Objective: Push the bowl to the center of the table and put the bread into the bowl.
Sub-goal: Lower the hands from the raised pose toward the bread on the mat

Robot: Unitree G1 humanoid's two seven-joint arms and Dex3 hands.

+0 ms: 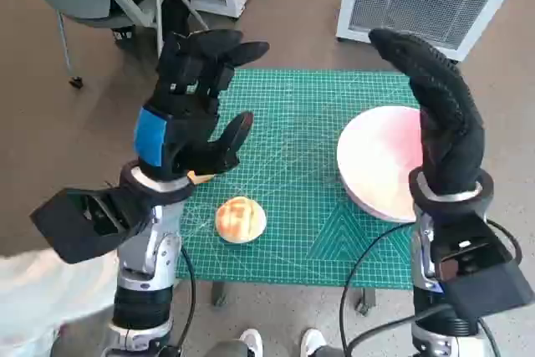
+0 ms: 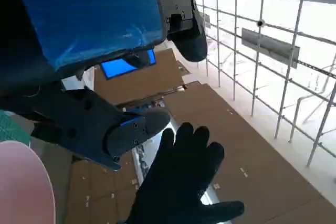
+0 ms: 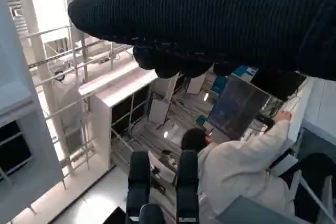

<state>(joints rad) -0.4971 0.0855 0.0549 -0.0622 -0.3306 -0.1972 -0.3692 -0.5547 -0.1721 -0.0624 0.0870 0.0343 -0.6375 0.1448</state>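
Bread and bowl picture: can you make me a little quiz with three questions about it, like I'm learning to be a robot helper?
1. True or false: the bread is already inside the bowl.
2. Which hand is raised next to the bowl? A) the left hand B) the right hand
3. Fill in the word: the bread and bowl sit on a green ____ covering the table.

Key:
1. False. The bread lies on the mat, apart from the bowl.
2. B. The gloved right hand is over the bowl's right edge.
3. Mat.
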